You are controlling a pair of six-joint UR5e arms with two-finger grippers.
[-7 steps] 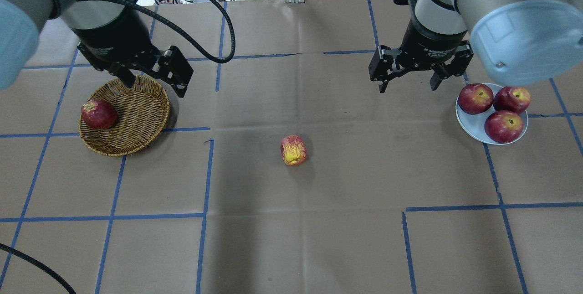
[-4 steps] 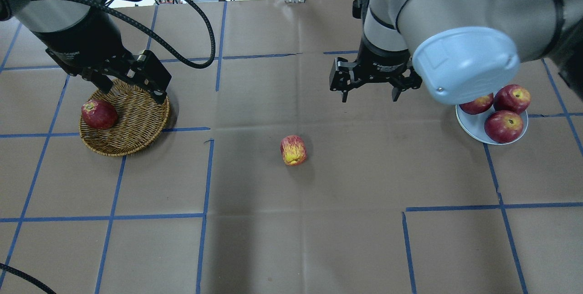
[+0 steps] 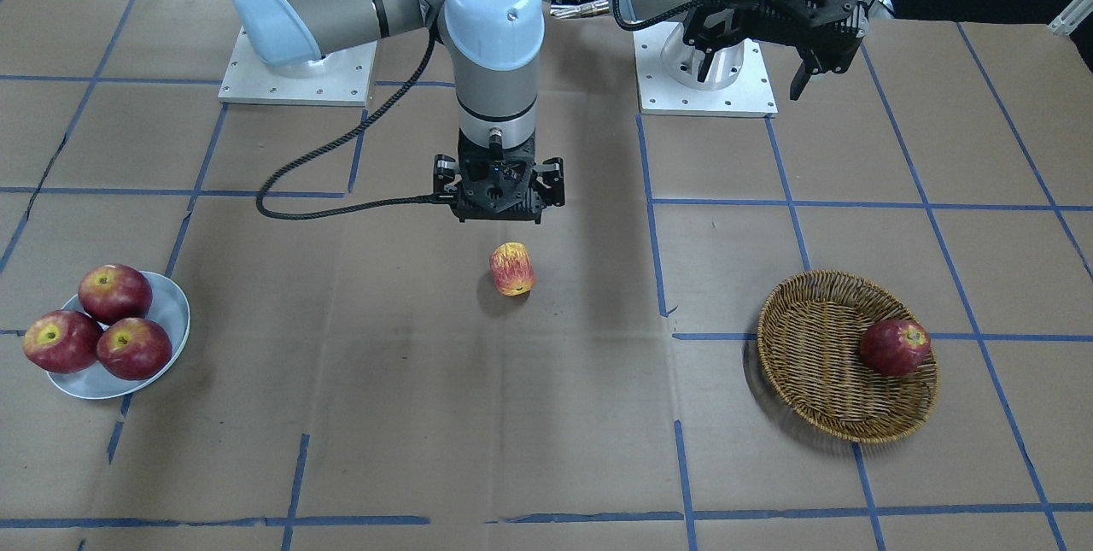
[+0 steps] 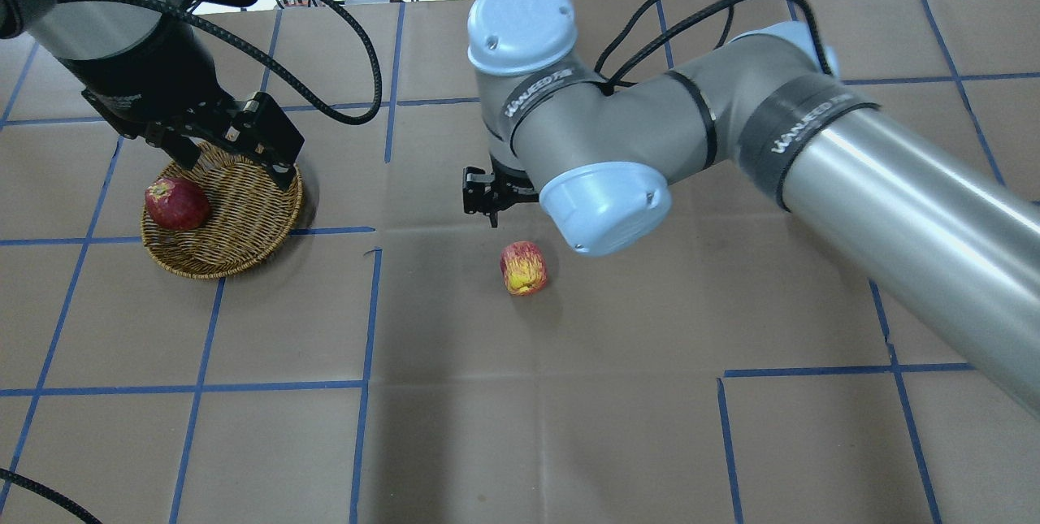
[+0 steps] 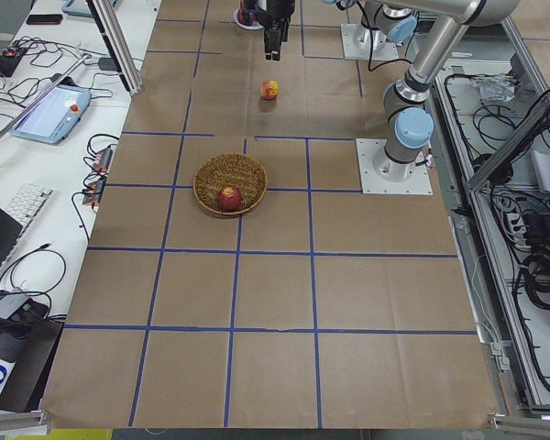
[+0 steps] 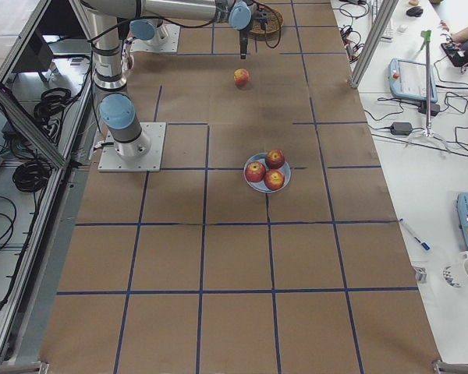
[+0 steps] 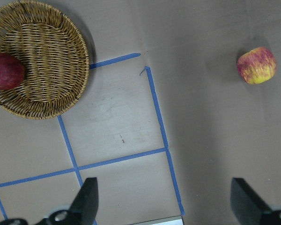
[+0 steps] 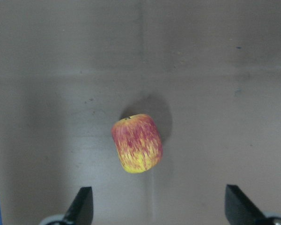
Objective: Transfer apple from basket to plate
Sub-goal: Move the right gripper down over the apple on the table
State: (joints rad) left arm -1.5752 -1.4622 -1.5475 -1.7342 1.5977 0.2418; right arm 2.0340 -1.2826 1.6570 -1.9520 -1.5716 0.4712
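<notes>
Table (image 3: pixel 427 414): brown paper marked into squares with blue tape; it lies beneath both grippers and carries everything else.
Right arm (image 4: pixel 812 142): reaches across to the middle of the table, wrist pointing straight down.
Left arm (image 4: pixel 122 28): raised over the robot's left side of the table, wrist also pointing down.
Basket (image 3: pixel 811 363): round tan wicker, below the left gripper and set to one side in its wrist view; well apart from the right gripper, on the robot's left of it.
Plate (image 3: pixel 175 316): small and pale grey, well apart from the right gripper on the robot's right of it, and farthest from the left gripper.
Right gripper (image 8: pixel 158 190): jaws spread wide and holding nothing; it hangs above the table with clear air under the fingers.
Left gripper (image 7: pixel 163 185): jaws likewise spread wide and empty, held high above the table.
Plate's apples (image 3: pixel 134 348): three dark red ones crowd the plate, touching each other.
Basket's apple (image 3: pixel 894 347): one dark red one, against the basket's inner wall.
Apple (image 8: pixel 137 143): red with yellow-orange patches, out of the basket and on the bare paper; it sits below the right gripper, near it, just ahead of the gap between the fingers in the wrist view, touched by neither.
</notes>
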